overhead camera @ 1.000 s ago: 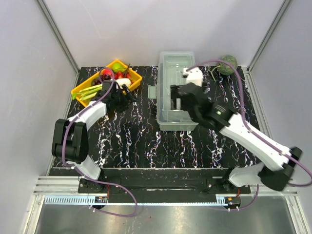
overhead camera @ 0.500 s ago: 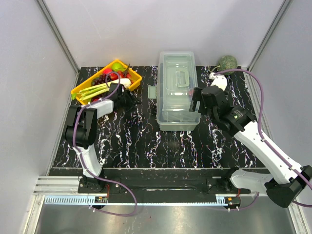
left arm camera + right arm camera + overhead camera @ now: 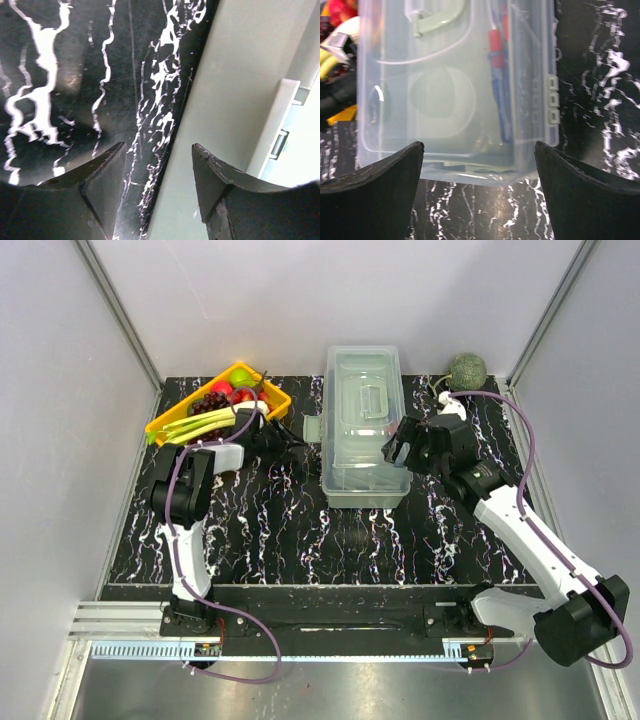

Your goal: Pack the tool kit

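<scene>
The tool kit is a pale grey-green box with its clear lid down, standing at the table's middle back. Through the lid I see a red and blue screwdriver and the lid's handle. My left gripper lies low on the table at the box's left side, by the folded-out latch flap. Its jaws stand part open, straddling the edge of that pale green flap, pinching nothing. My right gripper hangs wide open and empty above the right part of the box's lid.
A yellow tray of fruit and vegetables sits at the back left, just behind my left arm. A round green fruit rests in the back right corner. Grey walls close in the table on three sides.
My right gripper has come lower and shifted slightly right above the box. The left gripper has slid right to the latch flap and its jaws have narrowed.
</scene>
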Available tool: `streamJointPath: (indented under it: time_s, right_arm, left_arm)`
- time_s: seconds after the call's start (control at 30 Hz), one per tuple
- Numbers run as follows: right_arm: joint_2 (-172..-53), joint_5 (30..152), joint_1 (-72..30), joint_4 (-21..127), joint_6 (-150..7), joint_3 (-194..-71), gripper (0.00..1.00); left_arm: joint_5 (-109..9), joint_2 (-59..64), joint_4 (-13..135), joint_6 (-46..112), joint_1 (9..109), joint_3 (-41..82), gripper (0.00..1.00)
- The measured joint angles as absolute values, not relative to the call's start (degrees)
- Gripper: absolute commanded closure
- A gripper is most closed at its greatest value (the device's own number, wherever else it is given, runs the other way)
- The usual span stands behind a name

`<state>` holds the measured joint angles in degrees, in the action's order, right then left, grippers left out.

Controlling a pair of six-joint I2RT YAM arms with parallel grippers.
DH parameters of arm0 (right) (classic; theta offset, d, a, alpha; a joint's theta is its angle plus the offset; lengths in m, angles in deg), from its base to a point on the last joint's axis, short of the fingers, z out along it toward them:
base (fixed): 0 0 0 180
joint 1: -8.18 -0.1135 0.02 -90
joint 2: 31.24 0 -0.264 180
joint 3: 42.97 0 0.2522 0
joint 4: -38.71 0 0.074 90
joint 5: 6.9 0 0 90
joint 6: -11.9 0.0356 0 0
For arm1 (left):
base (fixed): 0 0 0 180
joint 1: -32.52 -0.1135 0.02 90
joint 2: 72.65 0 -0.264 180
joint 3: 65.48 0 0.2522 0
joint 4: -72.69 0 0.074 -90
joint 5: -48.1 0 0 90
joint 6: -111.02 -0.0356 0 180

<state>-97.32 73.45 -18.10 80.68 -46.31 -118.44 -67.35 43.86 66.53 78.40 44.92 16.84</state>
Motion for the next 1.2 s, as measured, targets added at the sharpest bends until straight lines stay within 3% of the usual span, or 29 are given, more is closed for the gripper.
streamJointPath:
  time_s: [0.33,0.77,1.1,1.2]
  right_arm:
    - [-98.92,79.41,-16.13,74.56,-44.14,-117.46,0.06]
    - [-99.14,78.91,-16.13,74.65,-44.14,-117.44,0.10]
    - [-99.88,78.28,-16.13,74.62,-44.27,-117.13,0.11]
    - [-99.97,78.23,-16.13,74.65,-44.38,-117.13,0.11]
  left_arm:
    - [-71.72,46.74,80.32,87.91,46.26,17.25,0.41]
    - [-67.75,46.89,94.11,95.41,47.63,14.76,0.39]
    - [-58.11,51.20,113.78,108.15,50.58,8.01,0.14]
    - [-55.44,51.68,118.33,111.54,51.89,6.65,0.14]
